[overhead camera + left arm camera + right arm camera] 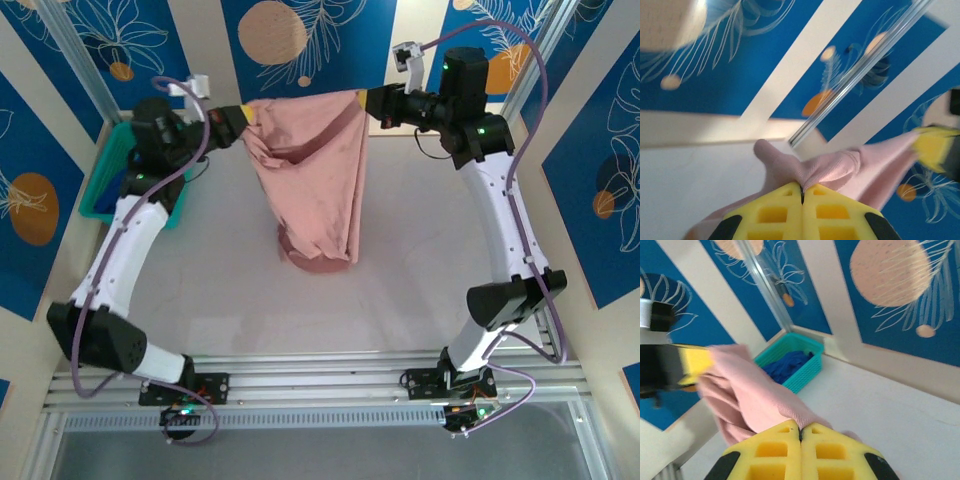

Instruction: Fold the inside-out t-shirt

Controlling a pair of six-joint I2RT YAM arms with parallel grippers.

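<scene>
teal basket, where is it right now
In the top view the teal basket sits far left, partly covered by the left arm and left of the pink t-shirt; a dark blue garment lies inside.

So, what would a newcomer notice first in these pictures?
The dusty-pink t-shirt hangs at the far side of the table, stretched between the left jaws and the right jaws, both shut on its top edge, its lower end bunched on the surface. At the far left corner stands a teal basket with a dark blue garment inside.
</scene>
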